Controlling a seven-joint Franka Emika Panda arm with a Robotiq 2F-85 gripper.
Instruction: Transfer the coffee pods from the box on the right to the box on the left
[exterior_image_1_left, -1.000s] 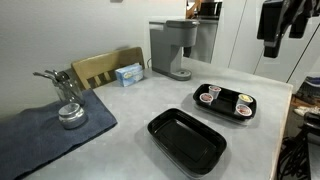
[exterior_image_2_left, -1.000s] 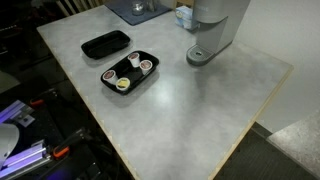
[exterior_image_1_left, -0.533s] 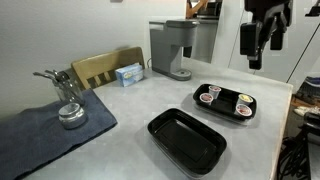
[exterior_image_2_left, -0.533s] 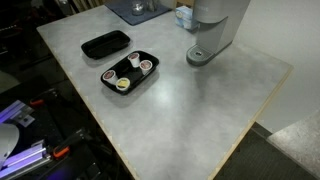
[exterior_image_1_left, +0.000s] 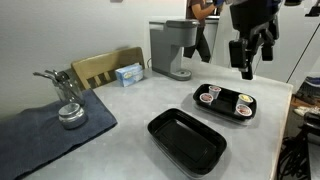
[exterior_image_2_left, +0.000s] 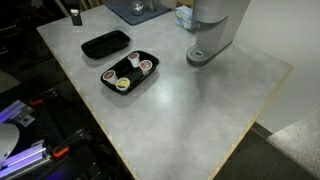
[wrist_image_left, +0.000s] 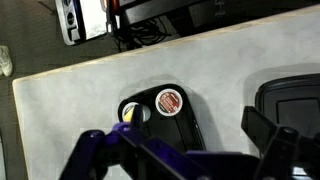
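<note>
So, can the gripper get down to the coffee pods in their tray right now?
Probably yes. The gripper hangs open in the air over the table, the coffee pods sit uncovered in the tray, and nothing seems to stand between them; the coffee machine is off to the side.

The black claw (exterior_image_1_left: 246, 62), jaws apart, hangs above a shallow black tray (exterior_image_1_left: 198, 99) holding small round coffee pods (exterior_image_1_left: 213, 96) on the grey counter (exterior_image_1_left: 130, 120).

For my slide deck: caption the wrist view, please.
Open gripper above the tray holding coffee pods; an empty black tray sits beside it.
</note>
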